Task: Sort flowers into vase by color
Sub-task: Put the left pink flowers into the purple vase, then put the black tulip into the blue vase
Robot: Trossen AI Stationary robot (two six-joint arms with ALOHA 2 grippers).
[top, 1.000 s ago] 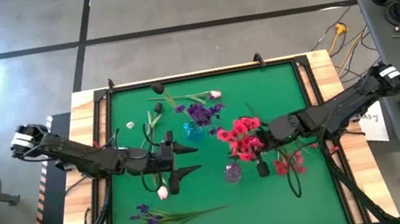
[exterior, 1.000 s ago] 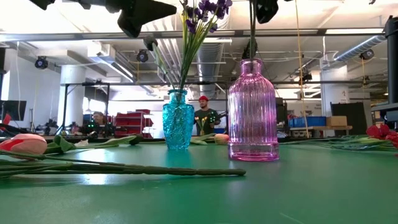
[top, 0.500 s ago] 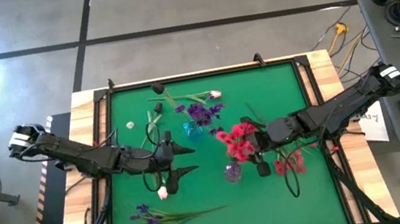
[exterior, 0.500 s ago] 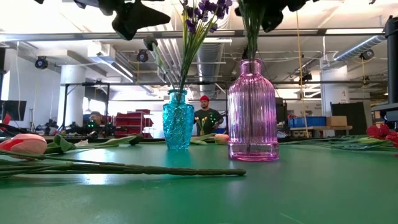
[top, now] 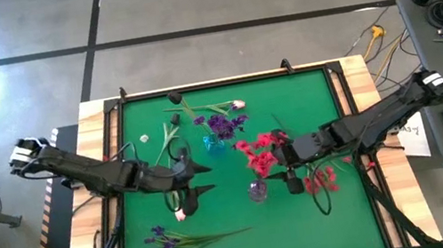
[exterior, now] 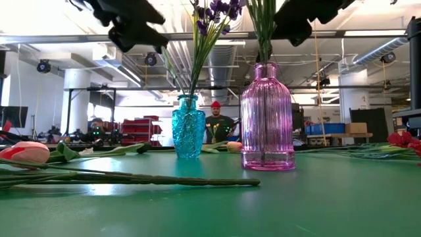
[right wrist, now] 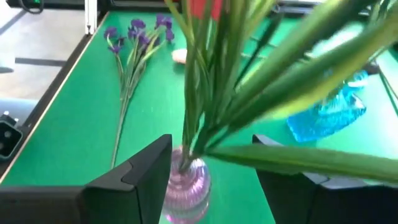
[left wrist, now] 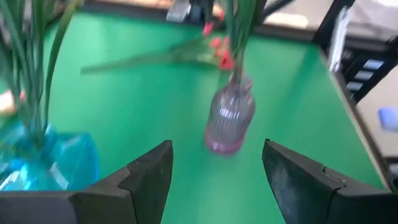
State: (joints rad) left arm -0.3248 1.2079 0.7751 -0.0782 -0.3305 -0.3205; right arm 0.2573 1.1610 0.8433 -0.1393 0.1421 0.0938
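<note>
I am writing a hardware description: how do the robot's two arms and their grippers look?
Both arms are dark, slender and jointed, each with a white band near its base. The left gripper and the right gripper each have two broad, flat, angular black fingers.

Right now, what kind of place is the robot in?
It looks like a big workshop or robot lab. Behind the green table are bare ceiling pipes, red storage bins and a person working. Cables lie across the floor.
</note>
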